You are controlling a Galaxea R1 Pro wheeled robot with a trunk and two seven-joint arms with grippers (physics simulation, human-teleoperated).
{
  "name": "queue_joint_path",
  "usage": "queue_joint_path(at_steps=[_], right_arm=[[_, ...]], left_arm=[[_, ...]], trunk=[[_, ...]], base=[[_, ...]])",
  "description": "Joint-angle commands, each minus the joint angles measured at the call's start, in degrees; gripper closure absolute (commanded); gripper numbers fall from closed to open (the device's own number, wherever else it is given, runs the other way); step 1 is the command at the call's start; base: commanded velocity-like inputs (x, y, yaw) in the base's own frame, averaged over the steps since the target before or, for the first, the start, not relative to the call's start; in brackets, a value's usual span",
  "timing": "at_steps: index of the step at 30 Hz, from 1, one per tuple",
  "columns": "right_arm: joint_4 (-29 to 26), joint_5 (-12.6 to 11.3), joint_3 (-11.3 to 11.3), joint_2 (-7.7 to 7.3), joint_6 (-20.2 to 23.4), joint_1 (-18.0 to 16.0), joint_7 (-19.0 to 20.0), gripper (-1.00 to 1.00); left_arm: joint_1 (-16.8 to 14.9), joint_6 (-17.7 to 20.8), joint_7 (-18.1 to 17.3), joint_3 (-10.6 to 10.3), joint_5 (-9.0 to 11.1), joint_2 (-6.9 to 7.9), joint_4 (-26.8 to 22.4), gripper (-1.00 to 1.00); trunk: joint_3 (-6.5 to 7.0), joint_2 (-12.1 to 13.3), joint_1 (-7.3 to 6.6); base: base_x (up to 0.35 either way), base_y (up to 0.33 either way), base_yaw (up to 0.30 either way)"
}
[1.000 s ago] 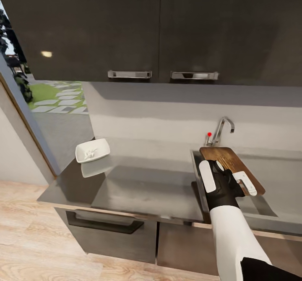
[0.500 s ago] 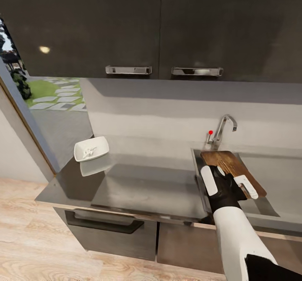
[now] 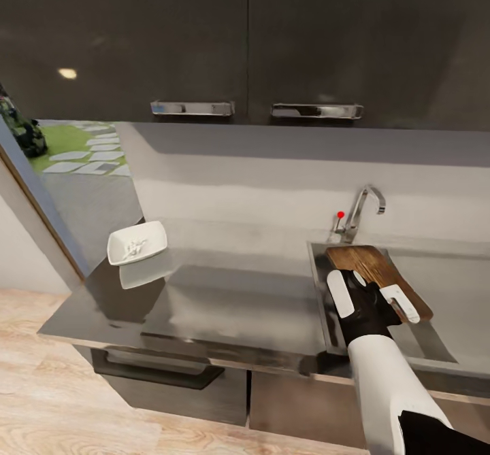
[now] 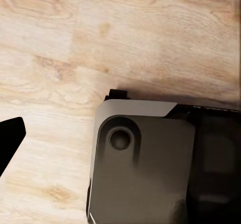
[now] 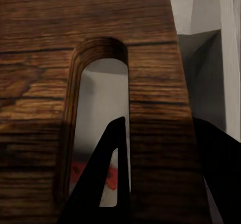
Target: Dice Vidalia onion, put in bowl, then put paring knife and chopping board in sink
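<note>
My right gripper point(image 3: 371, 298) is shut on the handle end of the dark brown chopping board point(image 3: 373, 264), holding it tilted over the sink point(image 3: 435, 343) just in front of the chrome tap point(image 3: 361, 210). In the right wrist view the board point(image 5: 150, 58) is close up, and one fingertip point(image 5: 114, 174) reaches into its oval slot. A strip of red point(image 5: 76, 170) shows through the slot and looks like the paring knife's handle. The white bowl point(image 3: 136, 243) stands at the far left of the countertop point(image 3: 238, 305) with pale onion bits point(image 3: 134, 246) inside. One dark left fingertip point(image 4: 9, 138) hangs over the wooden floor.
Dark wall cabinets point(image 3: 245, 40) with chrome handles hang above the worktop. A glass door point(image 3: 61, 169) opens onto the garden at the left. The left wrist view looks down at the robot's grey base point(image 4: 145, 169) on the wooden floor point(image 4: 125, 33).
The head camera has shifted, so the whole scene sits a little differently. The right gripper and the board hold about the same place over the sink.
</note>
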Motion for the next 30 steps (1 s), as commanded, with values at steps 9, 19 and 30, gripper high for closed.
queue_joint_path(at_steps=[9, 19, 30], right_arm=[[0.9, -0.1, -0.1, 0.02, -0.3, -0.1, 0.0, 1.00], [5.1, -0.3, -2.1, 0.02, -3.0, -0.1, 4.5, 1.00], [5.7, -0.2, -8.0, 0.02, -3.0, -0.1, 9.2, 1.00]], left_arm=[[0.0, 0.0, 0.4, -0.5, 0.5, 0.06, -0.1, -1.00], [0.0, 0.0, 0.4, -0.5, 0.5, 0.06, -0.1, -1.00], [0.0, 0.0, 0.4, -0.5, 0.5, 0.06, 0.0, -1.00]], trunk=[[-0.94, -0.1, 0.04], [-1.86, -0.1, 0.04], [-2.87, -0.1, 0.04]], base=[[0.024, -0.020, 0.000], [0.000, 0.000, 0.000], [0.089, -0.100, 0.000]])
